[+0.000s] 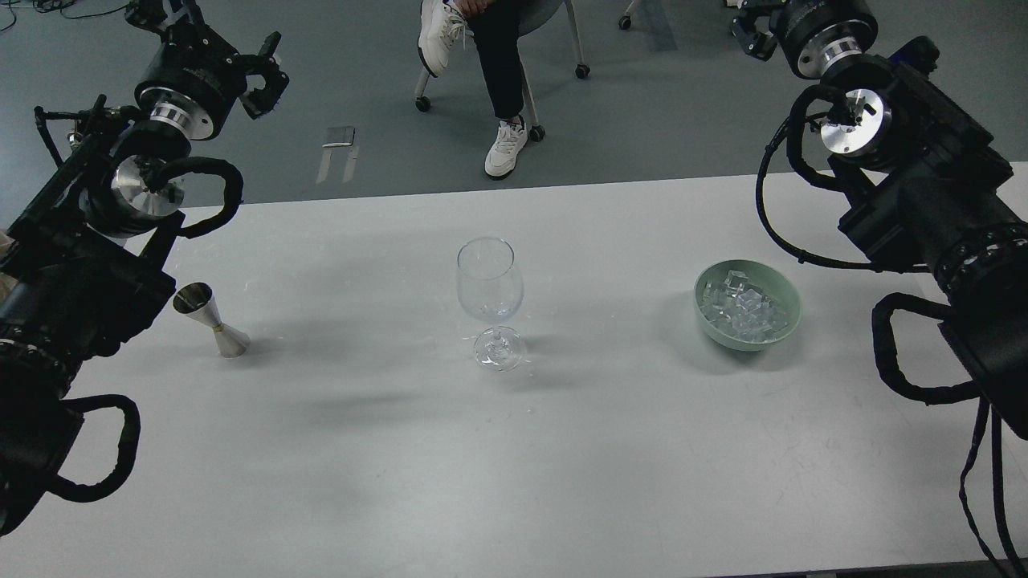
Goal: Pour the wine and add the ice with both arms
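An empty clear wine glass [490, 301] stands upright at the table's middle. A pale green bowl [783, 325] to its right holds several clear ice cubes [743, 309]. A small steel jigger [210, 319] stands at the left, just beside my left arm. My left gripper [213, 36] is raised beyond the table's far left edge, its claws spread and empty. My right gripper [755, 24] is raised at the top right, partly cut off by the frame edge; its fingers cannot be told apart. No wine bottle is in view.
The white table [514, 449] fills the lower view. A seated person's legs [498, 72] and a wheeled chair are on the floor beyond the far edge. Both arms' looped black cables hang over the table's left and right ends.
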Robot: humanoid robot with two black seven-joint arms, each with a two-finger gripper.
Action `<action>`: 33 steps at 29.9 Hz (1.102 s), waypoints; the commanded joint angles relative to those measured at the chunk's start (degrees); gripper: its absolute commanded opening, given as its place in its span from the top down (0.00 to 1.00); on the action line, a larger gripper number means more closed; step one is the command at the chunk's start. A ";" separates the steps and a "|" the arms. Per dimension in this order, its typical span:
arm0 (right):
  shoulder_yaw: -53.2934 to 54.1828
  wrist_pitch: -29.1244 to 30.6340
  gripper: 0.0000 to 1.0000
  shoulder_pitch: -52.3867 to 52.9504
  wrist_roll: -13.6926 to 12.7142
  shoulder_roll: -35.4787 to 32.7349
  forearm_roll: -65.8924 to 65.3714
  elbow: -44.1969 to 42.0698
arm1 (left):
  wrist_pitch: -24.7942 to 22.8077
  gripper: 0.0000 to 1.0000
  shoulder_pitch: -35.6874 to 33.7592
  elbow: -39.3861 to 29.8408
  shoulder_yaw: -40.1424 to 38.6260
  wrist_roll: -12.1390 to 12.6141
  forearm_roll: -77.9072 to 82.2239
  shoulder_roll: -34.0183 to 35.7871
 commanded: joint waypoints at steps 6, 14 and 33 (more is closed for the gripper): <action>0.12 0.50 0.00 0.16 0.00 0.08 0.09 0.82 | 3.09 0.02 -0.77 0.11 -0.27 0.18 -0.04 -0.12; 0.11 0.50 0.00 -0.19 0.08 0.17 0.09 0.91 | 6.53 0.02 -0.51 -0.07 -0.35 2.29 -0.04 -0.47; -0.15 0.41 0.00 -2.30 0.44 -0.54 0.09 3.11 | 5.72 0.02 17.31 -27.82 -10.80 2.38 -7.51 10.68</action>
